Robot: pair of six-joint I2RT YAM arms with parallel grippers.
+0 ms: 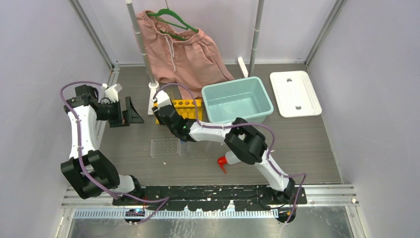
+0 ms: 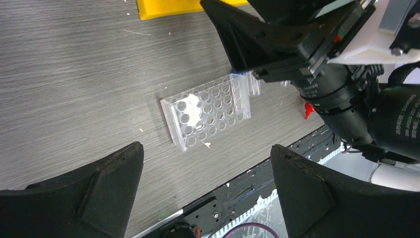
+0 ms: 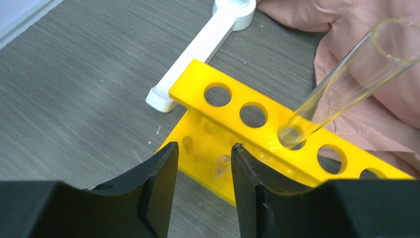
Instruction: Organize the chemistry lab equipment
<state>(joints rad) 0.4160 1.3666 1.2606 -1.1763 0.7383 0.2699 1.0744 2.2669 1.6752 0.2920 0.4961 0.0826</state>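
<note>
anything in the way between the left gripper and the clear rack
Nothing visible. Only table surface lies between the left gripper and the clear rack; the right arm hangs close beside one end of it.

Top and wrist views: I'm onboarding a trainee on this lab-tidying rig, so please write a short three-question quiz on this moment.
1. True or false: the right gripper is clamped on the clear glass tube.
2. Multiple choice: in the right wrist view, counting from the end of the yellow plastic rack nearest the gripper, which hole holds the tube's foot? A first; B third; C fifth.
3. Fill in: in the top view, the flat white lid lies to the ___ of the teal plastic bin.

Key: 1 false, the tube leans free in the rack and the fingers hold nothing; 2 B; 3 right.
</note>
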